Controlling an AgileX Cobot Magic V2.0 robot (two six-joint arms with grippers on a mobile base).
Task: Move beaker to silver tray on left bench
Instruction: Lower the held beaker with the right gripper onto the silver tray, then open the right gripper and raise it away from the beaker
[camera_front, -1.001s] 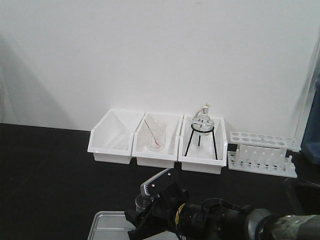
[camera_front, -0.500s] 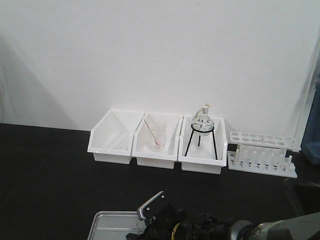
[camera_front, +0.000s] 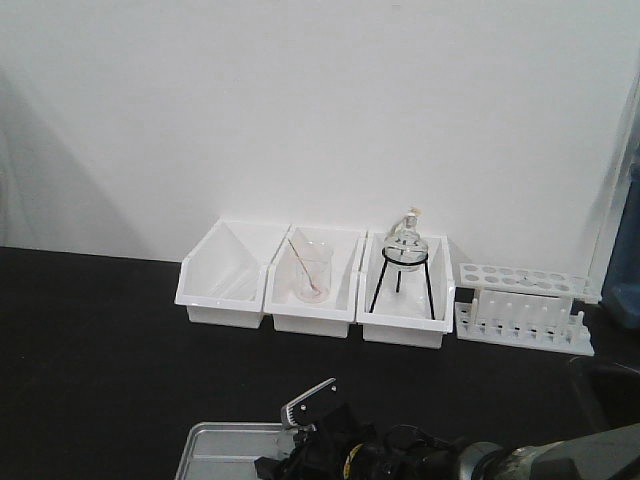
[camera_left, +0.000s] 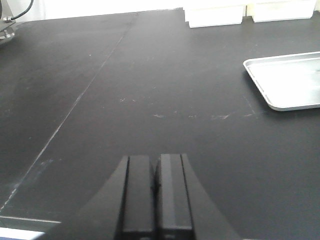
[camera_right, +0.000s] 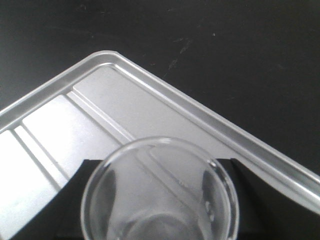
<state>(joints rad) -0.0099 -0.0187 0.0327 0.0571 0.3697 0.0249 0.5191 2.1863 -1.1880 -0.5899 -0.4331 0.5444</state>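
The beaker (camera_right: 159, 195), clear and colourless with a round rim, fills the bottom of the right wrist view. My right gripper (camera_right: 159, 212) is opening around it, with a black finger (camera_right: 75, 200) on each side. Beneath it lies the silver tray (camera_right: 100, 95), its raised rim and rounded corner towards the black left bench (camera_right: 225, 45). In the front view my right arm (camera_front: 350, 455) sits low over the tray (camera_front: 215, 445); I cannot tell whether the beaker touches it. My left gripper (camera_left: 155, 200) is shut on nothing, left of the tray (camera_left: 287, 80).
Three white bins (camera_front: 218, 275) line the wall. The middle one holds a pinkish beaker with a rod (camera_front: 310, 270), the right one a round flask on a black tripod (camera_front: 404, 265). A white test-tube rack (camera_front: 522, 308) stands to their right.
My right arm has dropped lower over the tray's right end with the beaker in its grip, then begun to open its gripper. The left gripper's earlier state is not shown.
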